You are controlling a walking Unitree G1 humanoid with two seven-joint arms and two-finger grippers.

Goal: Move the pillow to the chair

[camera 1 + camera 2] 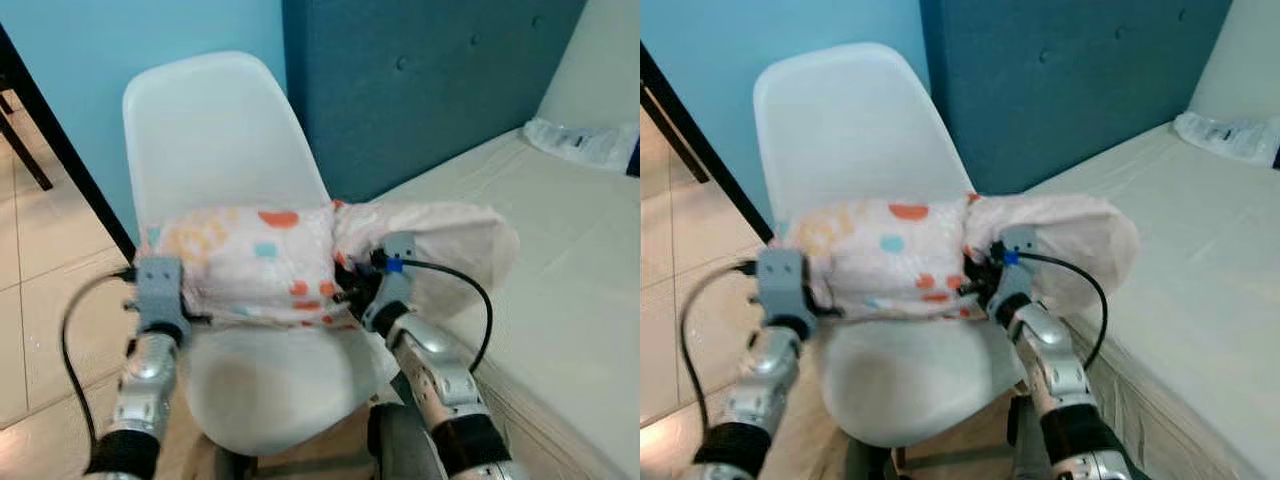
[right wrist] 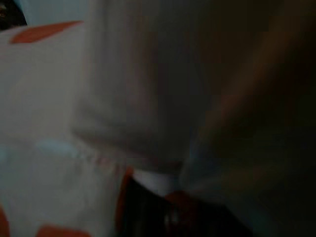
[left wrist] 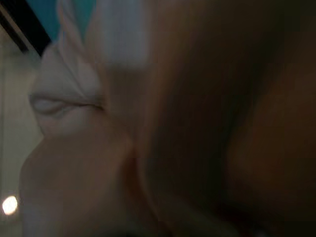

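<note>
The pillow (image 1: 300, 265) hung between both arms, over the seat of the white chair (image 1: 215, 130). The left gripper (image 1: 190, 305) pressed its left end and the right gripper (image 1: 350, 290) dug into its middle; whether either set of fingers clamped the fabric couldn't be made out. The bed (image 1: 560, 260) lay alongside.

Head stereo pair: looking forward and down from above both silver arms, onto white chair (image 1: 215, 140) against blue wall, bed (image 1: 560, 270) along right side. Medium range, whole chair back in frame. Right eye offset slightly, so chair sits a little further left in frame; otherwise same scene in both.

Left wrist view: pressed very close against pillow (image 3: 74, 98) fabric, dim and blurred, sliver of floor and blue wall at one edge.

Right wrist view: equally close, dark, facing spotted cloth with orange patches.

Shared across all four: pillow surface.
</note>
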